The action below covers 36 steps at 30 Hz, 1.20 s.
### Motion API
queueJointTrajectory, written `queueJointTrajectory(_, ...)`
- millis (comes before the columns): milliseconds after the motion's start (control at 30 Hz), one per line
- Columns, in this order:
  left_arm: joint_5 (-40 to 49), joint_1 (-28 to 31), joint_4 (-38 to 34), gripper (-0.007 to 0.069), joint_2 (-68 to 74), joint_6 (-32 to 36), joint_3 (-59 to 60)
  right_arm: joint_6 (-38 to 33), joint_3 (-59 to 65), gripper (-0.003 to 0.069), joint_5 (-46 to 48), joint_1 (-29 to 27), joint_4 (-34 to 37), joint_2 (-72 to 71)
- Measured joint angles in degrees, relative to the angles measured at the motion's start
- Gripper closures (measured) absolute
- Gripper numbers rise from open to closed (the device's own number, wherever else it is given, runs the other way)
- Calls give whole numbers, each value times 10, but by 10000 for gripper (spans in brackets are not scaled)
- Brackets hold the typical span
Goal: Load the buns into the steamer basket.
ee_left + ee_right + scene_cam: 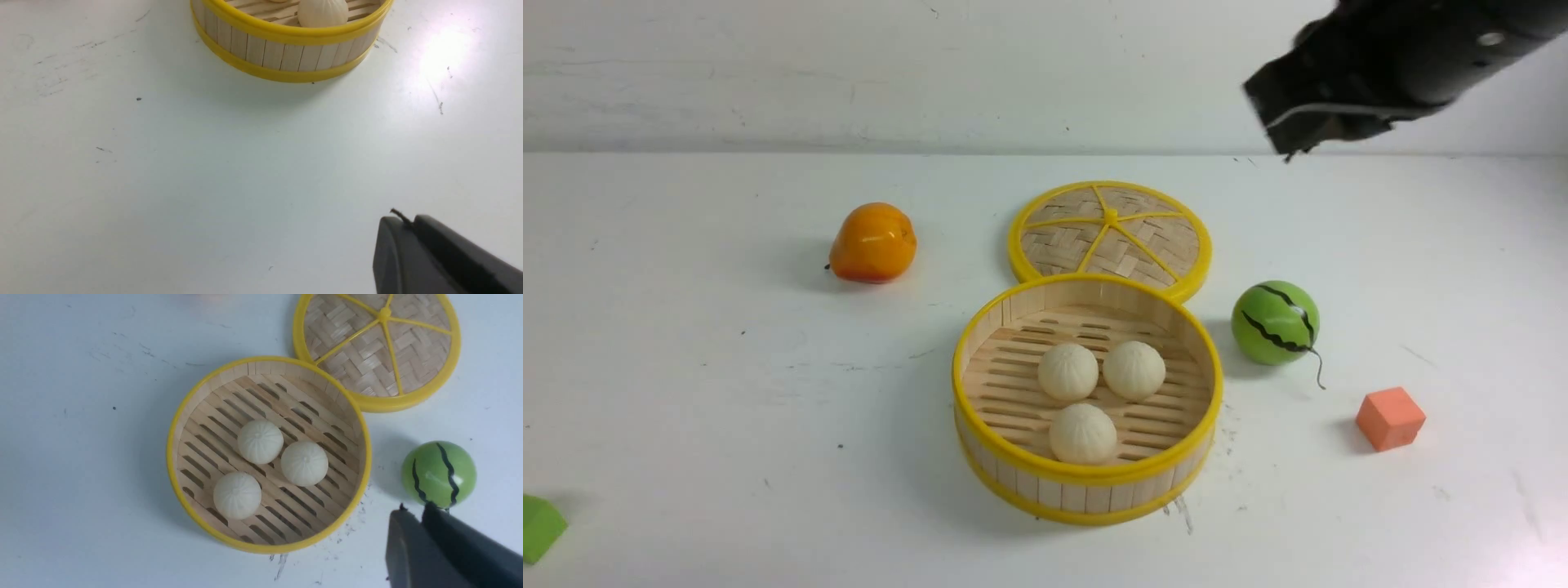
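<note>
**All three buns in basket, both hands empty**

Right hand (pixel 1286 137) is raised high over the table (pixel 727 392), clenched, nothing between its fingers. Right wrist view confirms it: the two dark fingers sit tight together, only a thin seam between them. Left hand (pixel 402 220) is out of the front view. Its wrist view shows fingers pressed together, nothing held, well above bare table.

Basket (pixel 1086 475) sits well below the right hand, off to its left and nearer the robot. It lies out ahead of the left hand, apart from it. The buns (pixel 1083 434) are all on the slat floor inside. Two are side by side, nearly touching, and the third sits alone on the side toward the left hand. None on the table. Task reads as done, nothing left to grasp.

Also below the right hand: lid (pixel 1111 233) flat against the basket's far rim, and melon ball (pixel 1275 322) almost straight beneath it. Cube (pixel 1390 418) lies nearer the robot. Orange fruit (pixel 874 242) is well off to its left.

Handling, by guess: the buns look like light, hollow toy pieces, smooth-ish with fine pleats that give a little bite. Being round, they will likely roll if nudged. If one needs re-picking, come straight down and pinch across the widest middle with fingers clear of its neighbour. The lone bun is the easiest. Squeeze gently, since they may dent or squirt out. Basket walls are low, so lift clear of the rim.
</note>
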Motion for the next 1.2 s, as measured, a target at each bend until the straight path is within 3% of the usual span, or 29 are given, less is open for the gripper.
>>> queueJointTrajectory(100,0,0,0,593,0,0,0,-1,67,678,-11,0,0,-63)
queueJointTrajectory(467,0,0,0,587,0,0,0,-3,320,678,-138,0,11,-254)
queueJointTrajectory(800,0,0,0,578,0,0,0,-3,358,674,-85,0,-42,-288)
queueJointTrajectory(933,0,0,0,574,0,0,0,1,359,673,-82,0,-14,-288)
queueJointTrajectory(1033,0,0,0,570,0,0,0,-8,393,672,-124,0,7,-298)
queueJointTrajectory(1200,0,0,0,567,0,0,0,-61,506,672,-275,-5,19,-367)
